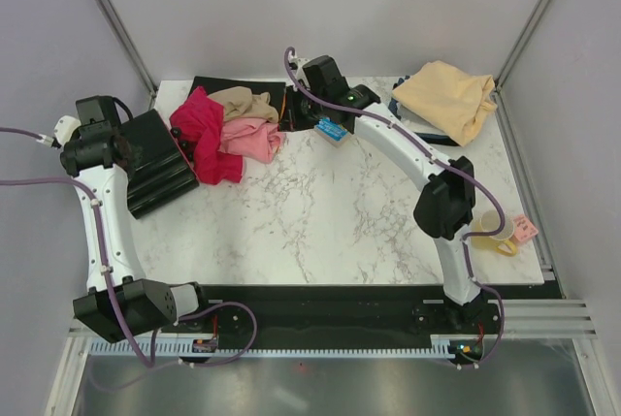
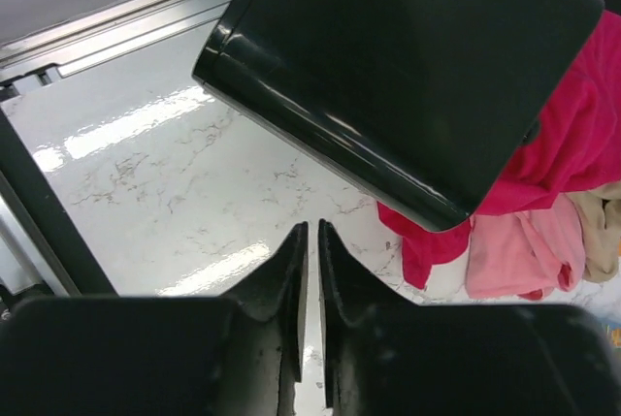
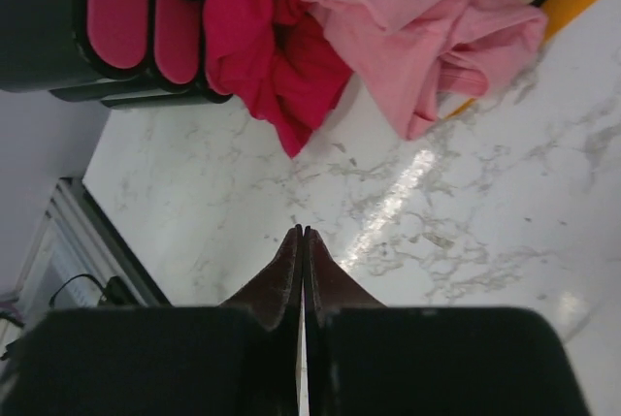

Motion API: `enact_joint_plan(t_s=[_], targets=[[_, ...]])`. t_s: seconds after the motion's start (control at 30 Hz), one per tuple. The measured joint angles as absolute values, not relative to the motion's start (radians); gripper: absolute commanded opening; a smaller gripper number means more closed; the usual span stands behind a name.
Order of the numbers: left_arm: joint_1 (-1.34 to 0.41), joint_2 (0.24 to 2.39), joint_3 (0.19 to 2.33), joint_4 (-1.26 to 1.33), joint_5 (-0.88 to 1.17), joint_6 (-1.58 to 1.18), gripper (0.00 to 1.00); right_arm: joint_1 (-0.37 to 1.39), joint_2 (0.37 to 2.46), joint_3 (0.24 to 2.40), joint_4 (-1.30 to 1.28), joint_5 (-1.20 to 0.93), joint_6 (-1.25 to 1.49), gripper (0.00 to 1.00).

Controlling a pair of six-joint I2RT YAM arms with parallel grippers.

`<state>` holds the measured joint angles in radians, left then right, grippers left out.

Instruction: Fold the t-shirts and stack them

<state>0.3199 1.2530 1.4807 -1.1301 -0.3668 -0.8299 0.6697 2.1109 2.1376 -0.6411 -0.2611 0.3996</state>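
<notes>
Where the marble table [image 1: 320, 222] runs toward its back-left corner, three of the four t-shirts lie in one crumpled heap, none folded. There is one crimson red shirt [image 1: 206, 140] on the left, one pink shirt [image 1: 250, 138] touching its right side, and one tan-brown shirt [image 1: 245, 101] behind both, lapping onto one flat black mat [image 1: 215, 84] at the back edge. The fourth, one pale peach-cream shirt [image 1: 448, 96], sits bunched alone at the back-right corner, well apart from the heap. One black plastic bin [image 1: 155, 169] lies just left of the red shirt, touching it. The right gripper [image 3: 302, 234] hangs over bare marble on the right side of the heap, close to the pink and red cloth but not touching it; its two fingers are pressed together at the tips, with nothing between them. The left gripper [image 2: 312, 230] hangs over the bin, its two fingers drawn in to a thin slit and holding nothing. Near the table's right edge, clear of all cloth, stand one yellow mug [image 1: 493, 230] and one pink paper note [image 1: 525, 229] just beside it.
</notes>
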Motion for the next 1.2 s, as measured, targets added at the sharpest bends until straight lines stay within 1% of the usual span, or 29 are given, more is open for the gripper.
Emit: enact_joint_plan(t_s=[0.03, 0.23, 0.43, 0.53, 0.63, 0.8, 0.97, 1.2], targets=[[0.323, 1.254, 1.481, -1.136, -0.375, -0.833, 0.02, 0.670, 2.128, 2.138, -0.617, -0.304, 0.422, 0.00], [0.343, 1.257, 1.483, -1.174, -0.428, -0.842, 0.02, 0.692, 2.171, 2.083, -0.506, -0.487, 0.531, 0.00], [0.386, 1.321, 1.533, -1.186, -0.469, -0.862, 0.02, 0.694, 2.138, 1.961, -0.444, -0.563, 0.573, 0.00], [0.419, 1.386, 1.587, -1.189, -0.469, -0.870, 0.02, 0.672, 2.081, 1.846, -0.433, -0.570, 0.573, 0.00], [0.455, 1.458, 1.657, -1.195, -0.468, -0.870, 0.02, 0.623, 1.969, 1.679, -0.435, -0.558, 0.568, 0.00], [0.510, 1.570, 1.764, -1.195, -0.464, -0.870, 0.02, 0.548, 1.791, 1.476, -0.442, -0.517, 0.555, 0.00], [0.529, 1.602, 1.772, -1.198, -0.471, -0.852, 0.02, 0.543, 1.721, 1.414, -0.438, -0.499, 0.549, 0.00], [0.598, 1.602, 1.709, -1.160, -0.477, -0.805, 0.02, 0.550, 1.701, 1.367, -0.442, -0.490, 0.540, 0.00]])
